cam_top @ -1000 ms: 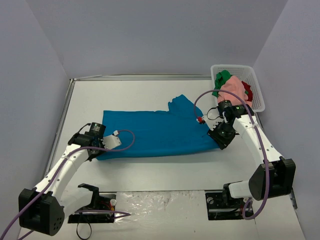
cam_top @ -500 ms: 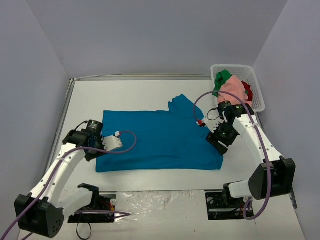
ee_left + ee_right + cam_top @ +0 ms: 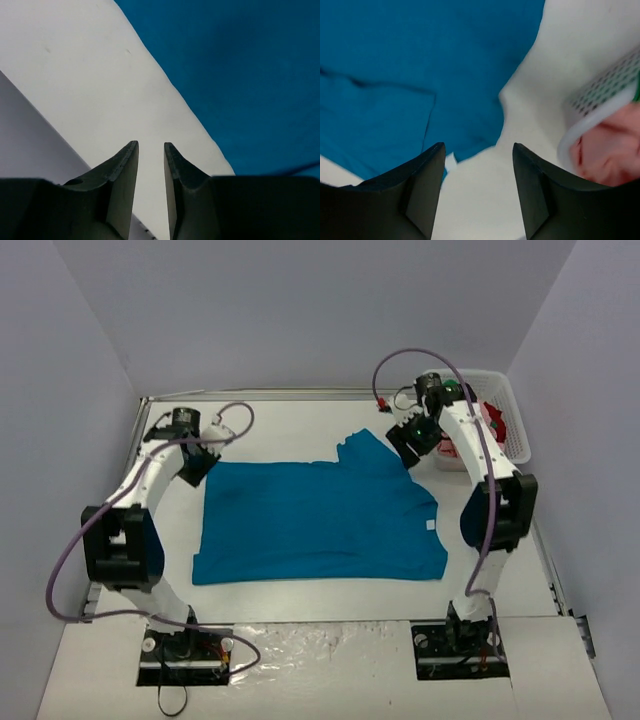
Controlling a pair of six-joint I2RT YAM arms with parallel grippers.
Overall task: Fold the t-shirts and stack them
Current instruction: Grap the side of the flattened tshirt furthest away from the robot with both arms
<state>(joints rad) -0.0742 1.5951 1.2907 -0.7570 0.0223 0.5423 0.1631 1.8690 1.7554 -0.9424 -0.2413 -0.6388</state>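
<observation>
The teal-blue t-shirt [image 3: 315, 520] lies spread flat in the middle of the table, with a sleeve sticking out at its far edge. My left gripper [image 3: 197, 468] hangs over the bare table just off the shirt's far left corner. In the left wrist view [image 3: 150, 144] its jaws stand a little apart with nothing between them, and the shirt [image 3: 240, 75] is to the right. My right gripper [image 3: 405, 447] is by the shirt's far right edge. In the right wrist view [image 3: 479, 145] it is half open and empty. The pink shirt [image 3: 610, 145] and red shirt [image 3: 495, 427] lie in the basket. The green shirt is mostly hidden behind my right arm.
The white mesh basket [image 3: 505, 390] stands at the far right corner, its rim [image 3: 600, 107] close to my right gripper. A raised metal edge [image 3: 135, 455] runs along the table's left side near my left gripper. Walls close in the far side and both sides.
Both grippers have let go of the shirt's near edge and swung to its far side. The shirt now lies flat, with its near edge drawn closer to the arm bases.
</observation>
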